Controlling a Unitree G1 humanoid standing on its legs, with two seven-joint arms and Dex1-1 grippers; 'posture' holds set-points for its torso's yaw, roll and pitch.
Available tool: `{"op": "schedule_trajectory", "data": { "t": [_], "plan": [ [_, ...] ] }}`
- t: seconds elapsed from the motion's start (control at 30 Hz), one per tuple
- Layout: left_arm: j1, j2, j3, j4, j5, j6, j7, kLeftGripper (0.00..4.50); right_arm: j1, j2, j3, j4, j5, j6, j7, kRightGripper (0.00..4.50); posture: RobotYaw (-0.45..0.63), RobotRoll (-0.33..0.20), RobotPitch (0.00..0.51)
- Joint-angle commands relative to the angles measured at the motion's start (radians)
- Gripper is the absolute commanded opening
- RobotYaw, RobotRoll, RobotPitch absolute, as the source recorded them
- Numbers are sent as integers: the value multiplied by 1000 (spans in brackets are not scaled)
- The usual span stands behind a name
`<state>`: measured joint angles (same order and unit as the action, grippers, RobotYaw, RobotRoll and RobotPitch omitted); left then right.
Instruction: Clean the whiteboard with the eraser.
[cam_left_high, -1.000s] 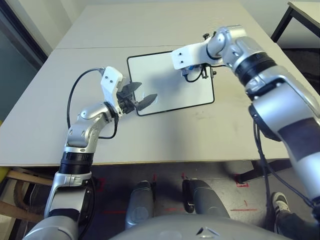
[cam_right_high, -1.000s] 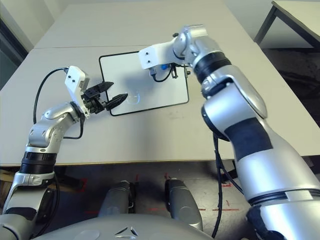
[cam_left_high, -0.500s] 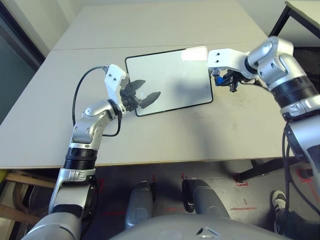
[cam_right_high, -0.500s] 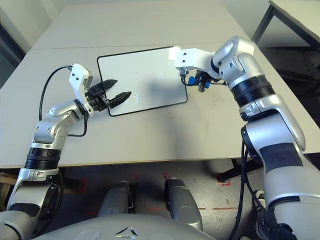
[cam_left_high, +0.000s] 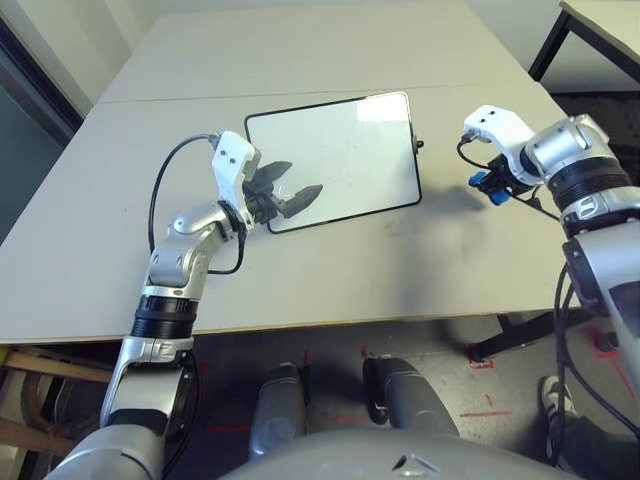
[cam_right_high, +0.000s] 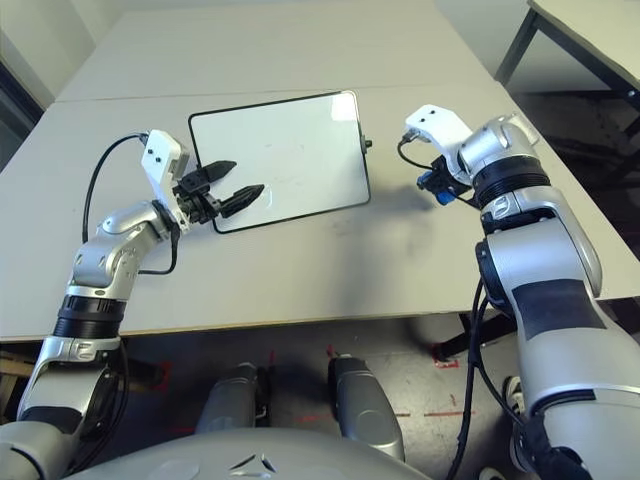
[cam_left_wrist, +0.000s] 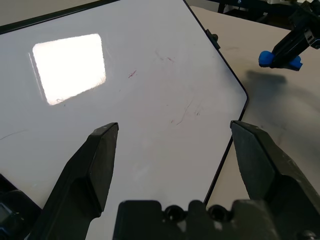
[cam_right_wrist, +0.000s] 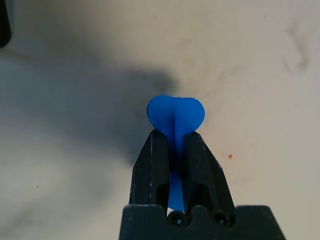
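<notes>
While the eraser (cam_right_wrist: 175, 116) is pinched in the closed right hand (cam_left_high: 493, 187) above bare counter (cam_left_high: 400, 270) beside the board (cam_left_high: 330, 155), it should be set down gently; left hand (cam_left_high: 292, 185) gapes empty over the board's near corner.

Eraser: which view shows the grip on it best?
Right wrist view. The eraser sits close up, pinched at its narrow middle between the right gripper fingers, above bare table. The eye views show it small and partly hidden under that gripper, right of the whiteboard. The left wrist view shows it far off, past the board's corner.
</notes>
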<state>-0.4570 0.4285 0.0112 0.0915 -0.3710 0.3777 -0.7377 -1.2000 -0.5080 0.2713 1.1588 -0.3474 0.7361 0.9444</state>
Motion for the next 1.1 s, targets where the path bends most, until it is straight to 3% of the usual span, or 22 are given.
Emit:
{"op": "schedule_trajectory", "data": {
  "t": [0.03,0.3,0.53,0.7,1.1],
  "plan": [
    [16,16,4,-18,8,10,-4,4500,-33,21,-37,51,40,28,-32,122,-65,0,83],
    [33,35,14,-45,4,27,2,4500,-30,52,-114,110,104,75,-181,122,-55,0,84],
    [36,58,34,-64,0,38,6,4500,-50,47,-244,116,204,123,-328,2683,-46,0,83],
    [41,84,114,-118,-36,70,42,4500,-31,14,-311,39,264,2,-345,4367,-38,0,86],
    [76,183,376,-27,-46,84,199,4500,350,-38,-504,-395,419,-484,-468,4455,-42,0,120]
  ]
}}
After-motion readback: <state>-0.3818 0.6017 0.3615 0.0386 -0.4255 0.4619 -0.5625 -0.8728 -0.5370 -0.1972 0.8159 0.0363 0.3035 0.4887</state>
